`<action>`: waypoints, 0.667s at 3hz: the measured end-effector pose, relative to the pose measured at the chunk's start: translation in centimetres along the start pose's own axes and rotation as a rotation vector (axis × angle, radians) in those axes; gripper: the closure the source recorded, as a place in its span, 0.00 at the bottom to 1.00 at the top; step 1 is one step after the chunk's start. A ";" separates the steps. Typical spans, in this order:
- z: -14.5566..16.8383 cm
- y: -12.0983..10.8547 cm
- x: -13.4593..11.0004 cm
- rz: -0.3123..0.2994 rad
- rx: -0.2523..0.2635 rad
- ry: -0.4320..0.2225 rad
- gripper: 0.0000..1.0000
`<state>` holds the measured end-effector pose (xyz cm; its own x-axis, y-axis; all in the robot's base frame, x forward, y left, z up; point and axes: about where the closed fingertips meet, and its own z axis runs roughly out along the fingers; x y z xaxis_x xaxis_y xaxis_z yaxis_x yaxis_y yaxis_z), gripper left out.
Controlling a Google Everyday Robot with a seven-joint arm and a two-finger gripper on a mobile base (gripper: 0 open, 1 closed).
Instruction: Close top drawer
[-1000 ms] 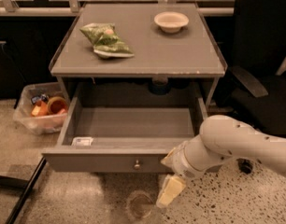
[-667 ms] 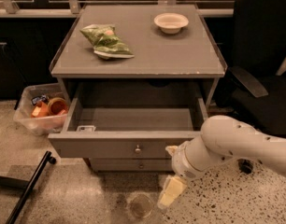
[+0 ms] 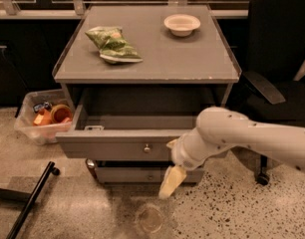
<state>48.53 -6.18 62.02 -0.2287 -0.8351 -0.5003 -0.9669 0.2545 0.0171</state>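
Note:
The top drawer (image 3: 117, 146) of the grey cabinet is pulled partly out, its flat grey front facing me with a small round metal knob (image 3: 147, 147) at its centre. A small white label lies inside at its front left. My gripper (image 3: 171, 176) hangs at the end of the white arm, against the right part of the drawer front, right of the knob. One pale yellowish finger (image 3: 171, 181) points down in front of the lower drawer (image 3: 142, 175).
On the cabinet top (image 3: 192, 59) lie a green snack bag (image 3: 112, 44) and a white bowl (image 3: 182, 24). A clear bin of items (image 3: 43, 116) stands on the floor at left. A black office chair (image 3: 277, 73) is at right. A black bar (image 3: 30, 203) lies at lower left.
The top drawer has slid inward, with less of its inside showing than before. My arm and gripper have moved with it, toward the cabinet.

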 end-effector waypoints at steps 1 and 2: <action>1.8 -4.2 -1.6 -0.022 0.022 0.010 0.00; 2.5 -5.8 -2.1 -0.027 0.033 0.015 0.00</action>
<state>54.88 -4.66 60.84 -0.2045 -0.8491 -0.4870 -0.9685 0.2478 -0.0252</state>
